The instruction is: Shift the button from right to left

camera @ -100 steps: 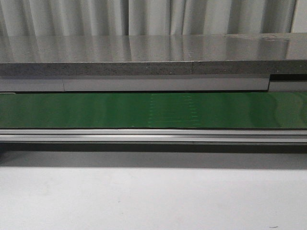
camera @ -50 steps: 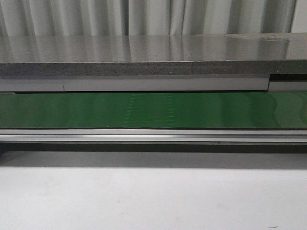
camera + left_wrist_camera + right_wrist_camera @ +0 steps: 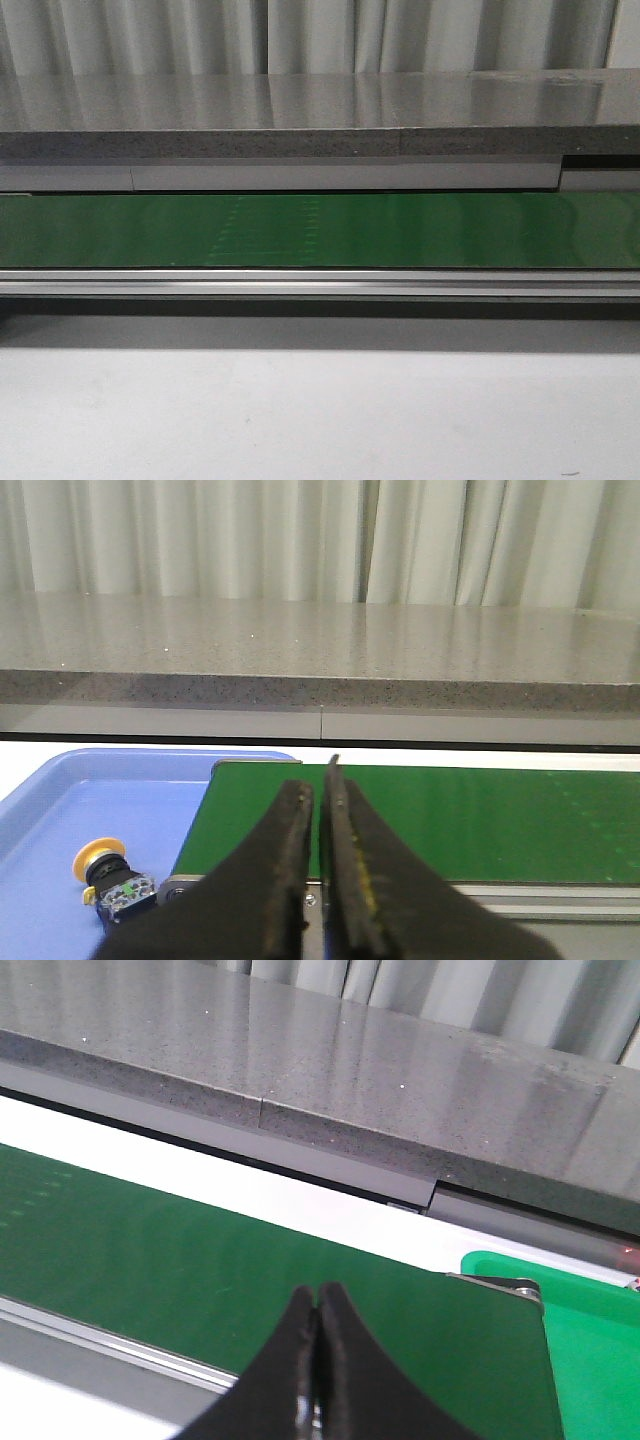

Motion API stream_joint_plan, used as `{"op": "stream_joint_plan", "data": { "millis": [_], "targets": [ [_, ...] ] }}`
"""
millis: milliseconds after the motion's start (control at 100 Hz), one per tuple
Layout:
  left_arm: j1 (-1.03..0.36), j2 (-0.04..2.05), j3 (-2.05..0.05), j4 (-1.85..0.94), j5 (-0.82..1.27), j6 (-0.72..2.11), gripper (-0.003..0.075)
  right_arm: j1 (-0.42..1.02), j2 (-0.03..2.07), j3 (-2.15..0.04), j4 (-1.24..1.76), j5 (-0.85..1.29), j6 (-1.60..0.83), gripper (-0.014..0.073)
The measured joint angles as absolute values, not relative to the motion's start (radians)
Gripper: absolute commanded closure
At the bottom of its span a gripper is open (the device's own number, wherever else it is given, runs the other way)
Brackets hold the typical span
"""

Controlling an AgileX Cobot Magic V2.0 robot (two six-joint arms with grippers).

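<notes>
The button (image 3: 108,875), with a yellow-orange cap on a black body with blue-green marks, lies on its side in the blue tray (image 3: 60,810) at the left end of the green belt (image 3: 450,810). It shows only in the left wrist view. My left gripper (image 3: 320,780) is shut and empty, over the belt's near edge, to the right of the button and apart from it. My right gripper (image 3: 318,1300) is shut and empty over the belt (image 3: 200,1260) near its right end. Neither gripper shows in the front view.
The green conveyor belt (image 3: 320,230) runs across the front view between a metal rail (image 3: 320,283) and a grey stone ledge (image 3: 320,115). A green tray (image 3: 590,1330) stands at the belt's right end. White table surface (image 3: 320,415) lies in front.
A faint pale patch of marks on the belt has shifted from right of centre toward the left. Nothing else in the front view has changed.
</notes>
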State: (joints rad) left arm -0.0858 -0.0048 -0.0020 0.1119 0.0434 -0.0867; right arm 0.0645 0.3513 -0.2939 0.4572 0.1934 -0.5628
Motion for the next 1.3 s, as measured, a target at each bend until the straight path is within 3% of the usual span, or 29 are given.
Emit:
{"op": "stream_joint_plan", "data": {
  "millis": [330, 730, 1100, 1300],
  "targets": [
    [-0.086, -0.005, -0.002, 0.110, 0.043, -0.087, 0.0715, 0.064, 0.351, -0.294, 0.426, 0.193, -0.543, 0.0662],
    [-0.086, -0.005, -0.002, 0.110, 0.043, -0.087, 0.0715, 0.064, 0.248, -0.201, 0.045, 0.125, -0.094, 0.0662],
    [-0.086, -0.005, -0.002, 0.110, 0.043, -0.087, 0.0715, 0.030, 0.015, -0.035, 0.022, 0.088, -0.061, 0.0662],
    [-0.086, -0.005, -0.002, 0.110, 0.043, -0.087, 0.0715, 0.005, -0.008, 0.024, 0.020, 0.084, -0.057, 0.0662]
  ]
}}
